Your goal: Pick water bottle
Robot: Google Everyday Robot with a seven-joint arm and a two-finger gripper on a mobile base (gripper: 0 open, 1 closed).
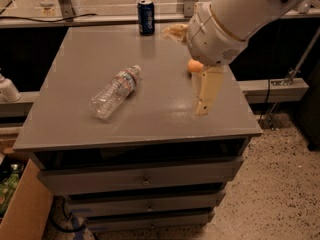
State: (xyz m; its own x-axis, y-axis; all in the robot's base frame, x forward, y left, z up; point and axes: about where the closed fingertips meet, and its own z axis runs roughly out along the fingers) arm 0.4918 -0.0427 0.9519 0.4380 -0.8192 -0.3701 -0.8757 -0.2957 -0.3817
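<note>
The water bottle (115, 91) lies on its side on the grey table top (75, 119), left of centre. It is clear and ribbed, and its white cap points to the back right. My gripper (206, 95) hangs from the large white arm (235, 19) above the right part of the table. It points down, well to the right of the bottle and apart from it, and holds nothing.
A blue soda can (146, 16) stands at the table's back edge. An orange (194, 65) lies just behind my gripper, partly hidden by the arm. Drawers sit under the table top. A cardboard box (20, 209) stands on the floor at the lower left.
</note>
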